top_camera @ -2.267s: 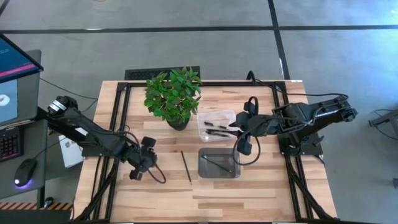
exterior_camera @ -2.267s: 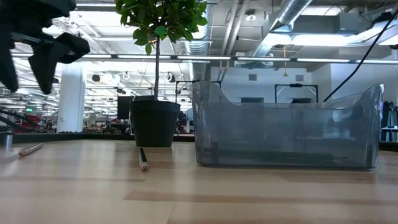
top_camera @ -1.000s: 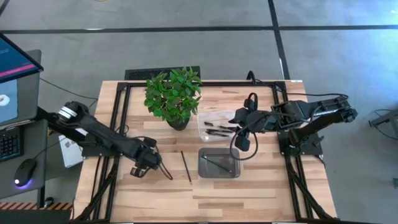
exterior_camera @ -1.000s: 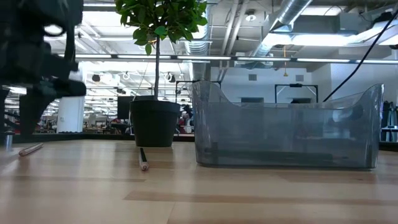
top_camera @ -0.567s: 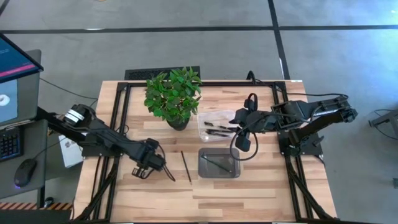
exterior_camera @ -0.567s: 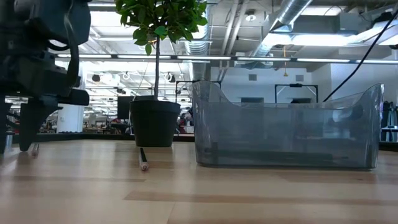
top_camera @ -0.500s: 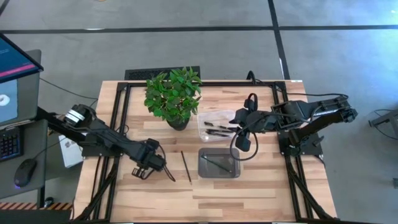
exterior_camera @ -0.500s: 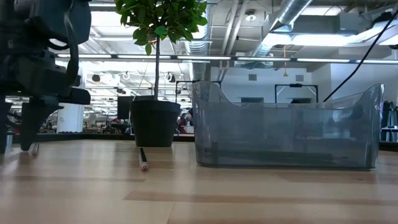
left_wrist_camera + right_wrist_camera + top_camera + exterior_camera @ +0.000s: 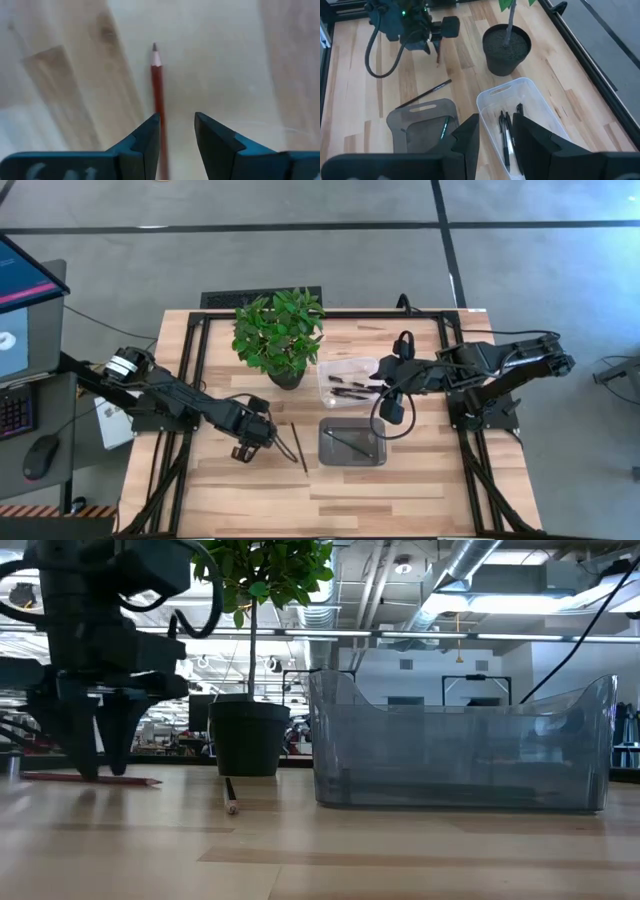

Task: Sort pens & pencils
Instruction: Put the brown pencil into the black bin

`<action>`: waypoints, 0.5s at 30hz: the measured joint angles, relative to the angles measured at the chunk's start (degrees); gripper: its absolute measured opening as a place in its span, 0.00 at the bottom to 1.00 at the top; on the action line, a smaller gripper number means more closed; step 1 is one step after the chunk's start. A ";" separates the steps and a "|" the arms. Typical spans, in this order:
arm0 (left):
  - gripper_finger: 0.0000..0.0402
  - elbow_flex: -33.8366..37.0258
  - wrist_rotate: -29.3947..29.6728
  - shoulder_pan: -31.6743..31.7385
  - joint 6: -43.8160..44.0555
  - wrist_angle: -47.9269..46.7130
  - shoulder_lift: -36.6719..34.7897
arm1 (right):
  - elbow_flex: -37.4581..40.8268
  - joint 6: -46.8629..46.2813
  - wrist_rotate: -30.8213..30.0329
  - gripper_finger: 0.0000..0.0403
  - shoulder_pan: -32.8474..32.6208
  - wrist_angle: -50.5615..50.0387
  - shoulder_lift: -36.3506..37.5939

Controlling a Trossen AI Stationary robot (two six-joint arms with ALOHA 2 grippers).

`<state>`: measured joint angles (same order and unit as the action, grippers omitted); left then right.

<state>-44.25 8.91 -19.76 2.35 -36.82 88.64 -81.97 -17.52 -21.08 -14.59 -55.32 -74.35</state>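
My left gripper (image 9: pixel 246 450) stands low over the table left of the trays, fingers pointing down and open by a narrow gap. A red pencil (image 9: pixel 90 778) lies flat on the wood between its fingers (image 9: pixel 176 140). A dark pencil (image 9: pixel 299 447) lies on the table beside the grey tray (image 9: pixel 352 442), which holds one thin stick (image 9: pixel 350 443). The clear tray (image 9: pixel 348 383) holds several black pens (image 9: pixel 506 135). My right gripper (image 9: pixel 495 142) hangs open above the clear tray and holds nothing. My left gripper comes at the red pencil from above with one finger on each side of its shaft (image 9: pixel 158 107). The shaft lies close along the inner side of one finger (image 9: pixel 150 137). I cannot tell whether that finger touches it. The pencil lies flat on the table.
A potted plant (image 9: pixel 283 340) stands at the table's far side, just left of the clear tray. Black frame rails (image 9: pixel 195 380) run along the table's left and right sides. Bare wood (image 9: pixel 330 495) stretches along the near edge.
My left gripper has moved toward the table's right and slightly toward the far edge, coming down low over the table, and has turned about its wrist. The red pencil has swung round on the table: it now lies broadside in the low view, where before it lay end-on.
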 joint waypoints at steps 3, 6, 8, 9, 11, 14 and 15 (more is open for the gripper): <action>0.28 0.00 0.83 0.53 -0.36 0.08 -0.02 | 0.00 0.02 0.00 0.34 -0.02 -0.01 0.00; 0.28 0.00 0.12 0.55 -0.71 0.84 -0.04 | 0.00 0.02 0.00 0.34 -0.02 -0.01 0.00; 0.28 0.00 0.27 0.52 -0.79 0.85 -0.04 | 0.00 0.02 0.00 0.34 -0.02 -0.01 0.00; 0.28 0.00 0.64 0.52 -0.81 0.83 -0.04 | 0.00 0.02 0.00 0.34 -0.02 -0.02 0.00; 0.28 0.00 1.93 0.52 -0.85 1.06 -0.06 | 0.00 0.02 0.00 0.34 0.00 -0.02 0.00; 0.28 -0.57 3.04 0.56 -1.45 1.73 -0.07 | 0.00 0.09 0.00 0.34 0.00 -0.01 0.00; 0.28 -1.00 3.06 0.54 -1.99 1.78 -0.07 | 0.00 0.11 0.00 0.34 0.00 -0.01 0.00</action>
<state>-45.25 11.96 -19.22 0.36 -35.04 88.58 -81.97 -17.41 -21.08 -14.59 -55.33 -74.35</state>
